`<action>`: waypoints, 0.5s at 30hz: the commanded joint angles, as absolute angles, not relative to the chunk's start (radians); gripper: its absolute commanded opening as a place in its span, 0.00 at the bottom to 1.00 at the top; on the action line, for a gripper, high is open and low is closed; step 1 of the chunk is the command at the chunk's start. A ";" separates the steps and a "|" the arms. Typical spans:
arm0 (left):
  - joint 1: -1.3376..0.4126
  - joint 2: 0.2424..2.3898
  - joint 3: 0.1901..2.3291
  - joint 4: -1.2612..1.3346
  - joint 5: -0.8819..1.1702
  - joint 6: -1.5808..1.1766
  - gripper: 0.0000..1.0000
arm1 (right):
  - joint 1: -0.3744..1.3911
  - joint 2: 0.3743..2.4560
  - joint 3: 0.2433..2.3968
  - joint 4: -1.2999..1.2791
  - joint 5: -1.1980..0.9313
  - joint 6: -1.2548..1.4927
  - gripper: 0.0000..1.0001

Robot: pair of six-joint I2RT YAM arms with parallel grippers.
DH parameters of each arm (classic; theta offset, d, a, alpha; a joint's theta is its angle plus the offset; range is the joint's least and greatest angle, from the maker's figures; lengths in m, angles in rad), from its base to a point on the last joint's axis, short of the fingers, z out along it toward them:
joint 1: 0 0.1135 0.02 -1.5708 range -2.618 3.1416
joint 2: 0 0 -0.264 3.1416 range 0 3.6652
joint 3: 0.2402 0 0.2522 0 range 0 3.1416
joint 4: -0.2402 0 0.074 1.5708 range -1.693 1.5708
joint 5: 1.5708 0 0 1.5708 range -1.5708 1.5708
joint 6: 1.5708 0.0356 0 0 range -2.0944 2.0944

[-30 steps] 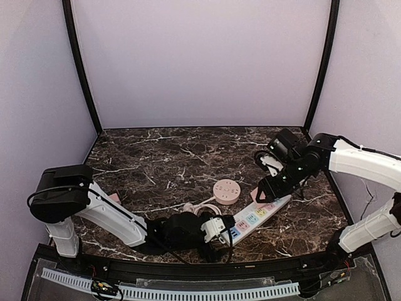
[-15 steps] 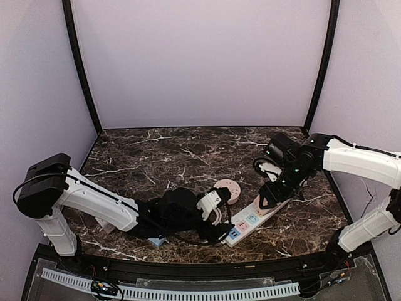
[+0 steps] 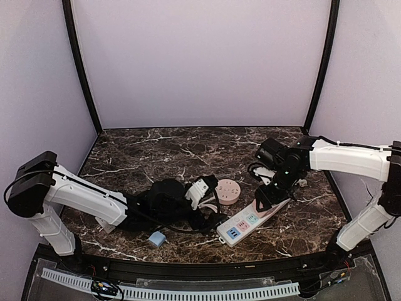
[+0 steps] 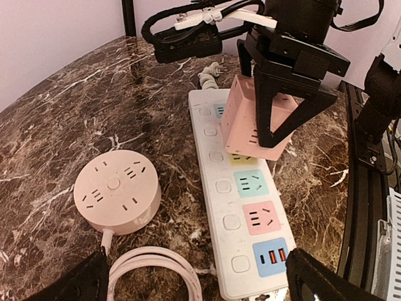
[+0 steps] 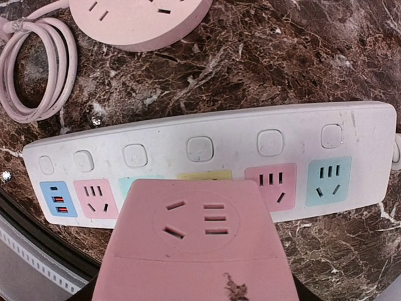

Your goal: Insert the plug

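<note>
My right gripper point(image 3: 265, 198) is shut on a pink cube adapter plug point(image 4: 255, 120), which also shows close up in the right wrist view point(image 5: 197, 241). It holds the plug tilted over the yellow outlet of the white power strip point(image 3: 245, 221), whose coloured outlets run in a row point(image 4: 222, 188) point(image 5: 207, 135). I cannot tell whether its pins are in. My left gripper point(image 3: 205, 193) is open and empty point(image 4: 197, 285), near the strip's blue USB end and the pink cable coil point(image 4: 156, 269).
A round pink socket hub point(image 3: 227, 190) point(image 4: 116, 191) point(image 5: 138, 19) lies left of the strip, its cable coiled beside it point(image 5: 34, 69). A small blue block point(image 3: 156, 239) lies near the front edge. The strip's white cord point(image 4: 210, 74) leads off its far end.
My left gripper has pulled back from the strip's near end toward the round hub, uncovering the blue block. The strip has stayed in place. My right gripper has moved slightly left with the pink plug.
</note>
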State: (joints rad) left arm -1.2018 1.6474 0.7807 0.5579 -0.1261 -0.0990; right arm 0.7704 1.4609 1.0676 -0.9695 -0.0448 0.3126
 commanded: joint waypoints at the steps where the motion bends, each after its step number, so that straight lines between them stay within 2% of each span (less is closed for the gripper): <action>1: -1.193 1.627 0.753 0.562 -0.148 -0.124 0.99 | 0.775 1.484 1.098 -0.948 -0.010 0.301 0.00; 15: -1.186 1.625 0.741 0.580 -0.158 -0.134 0.99 | 0.775 1.503 1.082 -0.949 -0.003 0.317 0.00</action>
State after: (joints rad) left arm -1.1927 1.6474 0.7609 0.5629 -0.1539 -0.1196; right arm 0.7704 1.4963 1.0691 -0.9646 -0.0212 0.3111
